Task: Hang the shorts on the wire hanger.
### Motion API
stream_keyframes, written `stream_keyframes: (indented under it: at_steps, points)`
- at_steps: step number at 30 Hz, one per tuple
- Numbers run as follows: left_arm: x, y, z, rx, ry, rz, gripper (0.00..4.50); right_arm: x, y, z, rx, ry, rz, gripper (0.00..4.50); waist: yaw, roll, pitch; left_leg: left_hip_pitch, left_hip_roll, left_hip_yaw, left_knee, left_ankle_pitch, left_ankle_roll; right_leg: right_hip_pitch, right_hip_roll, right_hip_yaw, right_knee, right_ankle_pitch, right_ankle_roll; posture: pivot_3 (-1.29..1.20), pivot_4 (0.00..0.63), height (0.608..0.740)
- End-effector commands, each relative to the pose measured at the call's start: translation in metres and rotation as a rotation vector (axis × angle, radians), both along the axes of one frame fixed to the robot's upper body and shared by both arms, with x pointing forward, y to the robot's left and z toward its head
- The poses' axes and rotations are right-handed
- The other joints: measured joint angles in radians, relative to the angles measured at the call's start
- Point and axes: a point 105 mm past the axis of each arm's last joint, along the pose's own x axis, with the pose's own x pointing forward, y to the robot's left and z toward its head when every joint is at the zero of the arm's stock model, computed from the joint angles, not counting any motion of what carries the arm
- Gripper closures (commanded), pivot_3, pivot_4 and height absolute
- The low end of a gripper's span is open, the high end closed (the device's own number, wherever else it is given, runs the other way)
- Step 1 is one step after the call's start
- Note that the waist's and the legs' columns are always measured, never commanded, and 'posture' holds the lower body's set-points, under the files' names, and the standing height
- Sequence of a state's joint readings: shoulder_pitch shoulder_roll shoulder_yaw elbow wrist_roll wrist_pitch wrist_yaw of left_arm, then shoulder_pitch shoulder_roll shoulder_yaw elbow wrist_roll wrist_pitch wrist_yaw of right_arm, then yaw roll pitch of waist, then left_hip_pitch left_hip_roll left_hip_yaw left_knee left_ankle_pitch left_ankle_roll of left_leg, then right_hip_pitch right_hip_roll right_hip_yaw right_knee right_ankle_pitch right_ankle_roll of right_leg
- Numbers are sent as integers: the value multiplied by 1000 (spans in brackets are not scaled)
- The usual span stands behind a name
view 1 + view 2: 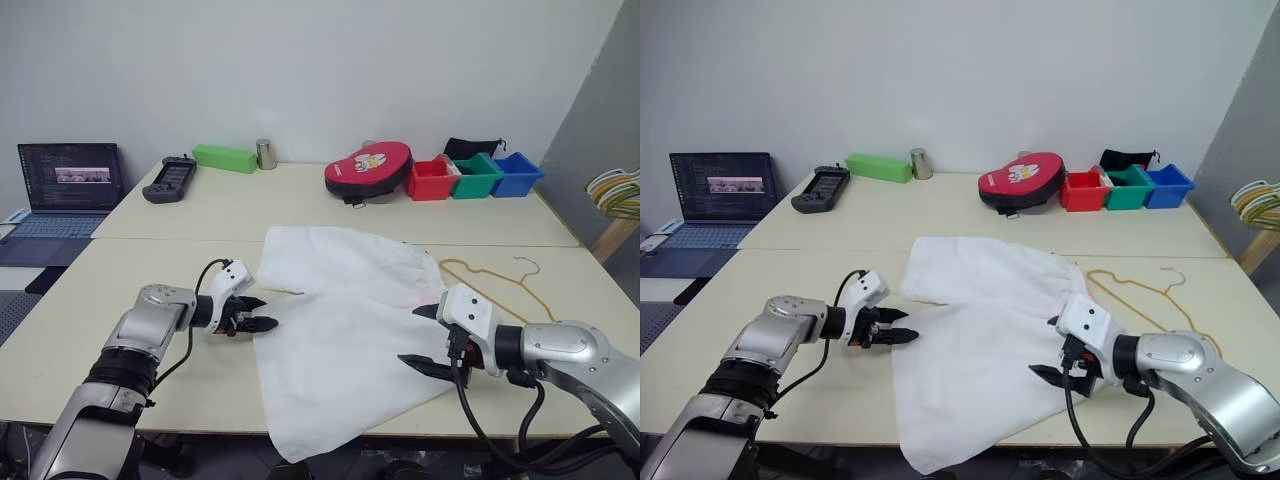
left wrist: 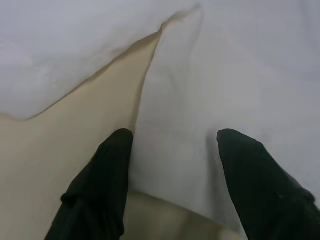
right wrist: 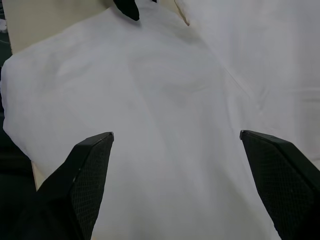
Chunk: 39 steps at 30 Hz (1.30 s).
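left gripper point(image 1: 262, 314), fingers apart, straddles the left edge of the shorts point(image 1: 345, 330) spread on the table point(image 1: 150, 260). right gripper point(image 1: 428, 338) hovers wide open above them. wire hanger point(image 1: 495, 285) lies just beside. gripping step underway; next, pinch the fabric.

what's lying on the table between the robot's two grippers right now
The white shorts lie spread between the left gripper and right gripper, clearest in the left eye view.

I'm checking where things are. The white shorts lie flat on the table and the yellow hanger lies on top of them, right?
Not quite. The shorts do lie on the table, but the wire hanger lies on the table beside them, at the robot's right, not on top. The left eye view shows it.
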<state>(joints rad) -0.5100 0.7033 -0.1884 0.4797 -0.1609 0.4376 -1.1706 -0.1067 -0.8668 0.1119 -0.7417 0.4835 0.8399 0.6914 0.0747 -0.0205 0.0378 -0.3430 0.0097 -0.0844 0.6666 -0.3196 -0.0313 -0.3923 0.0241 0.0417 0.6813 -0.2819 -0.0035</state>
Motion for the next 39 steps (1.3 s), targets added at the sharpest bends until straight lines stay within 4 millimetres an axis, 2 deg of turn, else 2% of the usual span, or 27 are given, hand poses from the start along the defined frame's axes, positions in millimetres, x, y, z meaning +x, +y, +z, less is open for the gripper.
stream_keyframes:
  at_steps: [1,5,10,11,14,20,24,29,34,39]
  points:
    - [5,-2,3,7,-24,-14,2582,4,2,10,0,-55,0,201,0,0,0,0,0,0,0,0,0,0,0,0,0,0,0,147,0,740]
    - [12,-3,4,16,-55,-8,3317,6,0,12,-2,-63,-7,201,1,0,0,0,0,0,0,0,0,0,0,0,0,0,0,147,0,740]
    - [30,-8,7,21,-109,30,4431,8,-2,13,-7,-73,-18,201,6,0,0,1,0,-1,1,0,0,3,0,-1,0,0,0,134,0,740]
    - [32,-9,7,28,-114,25,4475,9,-2,12,-9,-75,-19,201,5,0,0,2,-1,-1,1,0,0,3,0,-1,0,0,0,131,0,740]
    - [41,-11,7,55,-142,27,4475,10,-3,13,-12,-79,-26,201,3,-1,0,2,-1,0,1,0,0,3,0,-1,0,0,0,125,0,740]
    - [84,-9,26,166,-311,143,4475,13,-5,13,-17,-90,-40,201,3,-2,0,2,-1,0,1,0,0,4,0,-2,0,0,0,122,0,740]
    - [100,-12,37,207,-390,184,4475,15,-6,13,-18,-91,-44,201,-2,-2,0,2,-1,1,1,0,0,3,0,-1,-1,0,1,117,0,740]
    - [106,-26,40,233,-426,156,4475,16,-7,13,-16,-94,-55,201,-3,-2,0,3,-1,1,1,0,0,3,0,-1,0,1,1,113,0,740]
    - [105,-24,32,272,-439,158,4475,17,-7,12,-10,-93,-67,201,-3,-2,0,3,-1,1,1,0,0,4,0,-1,0,1,1,112,0,740]
    - [94,-7,33,226,-406,120,3363,15,-8,10,-16,-89,-67,201,-6,-2,0,3,-1,1,1,0,0,4,0,-1,0,1,1,128,0,740]
